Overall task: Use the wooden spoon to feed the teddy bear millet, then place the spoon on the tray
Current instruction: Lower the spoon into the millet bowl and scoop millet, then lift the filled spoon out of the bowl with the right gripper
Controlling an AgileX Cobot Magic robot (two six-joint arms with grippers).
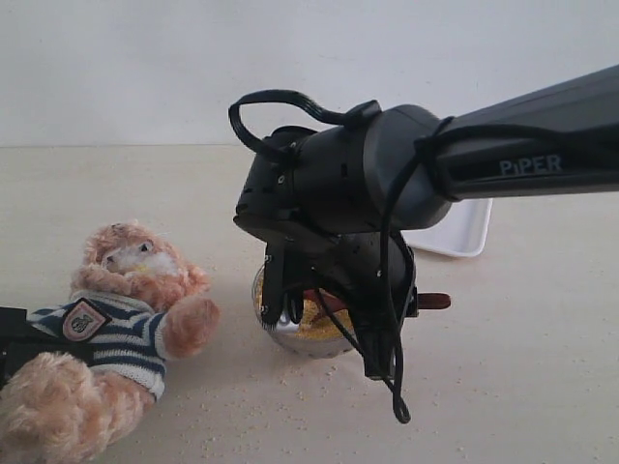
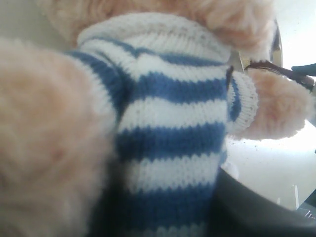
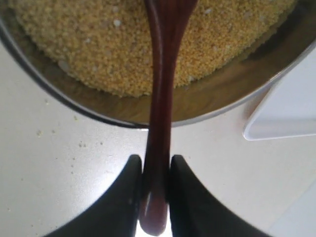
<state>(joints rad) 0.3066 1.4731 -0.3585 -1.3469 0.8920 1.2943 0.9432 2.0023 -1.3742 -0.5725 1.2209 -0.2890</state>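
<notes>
The teddy bear (image 1: 116, 300) lies at the left, head toward the back wall, one arm toward the steel bowl (image 1: 286, 334). My left gripper (image 1: 14, 338) is shut on the bear's body. Its striped shirt (image 2: 173, 143) fills the left wrist view, with one black finger (image 2: 256, 207) beside it. My right gripper (image 1: 411, 302) (image 3: 156, 160) is shut on the handle of the wooden spoon (image 3: 160, 98) near its end (image 1: 433, 301). The spoon's bowl reaches over the millet (image 3: 98, 44) (image 1: 319, 331) and runs out of the right wrist view. The white tray (image 1: 459, 232) (image 3: 289, 108) lies behind the bowl to the right.
Loose millet specks (image 1: 271, 406) dot the pale table in front of the bowl and the bear. The right arm (image 1: 522, 145) reaches in from the upper right and hides most of the bowl. A white wall stands behind.
</notes>
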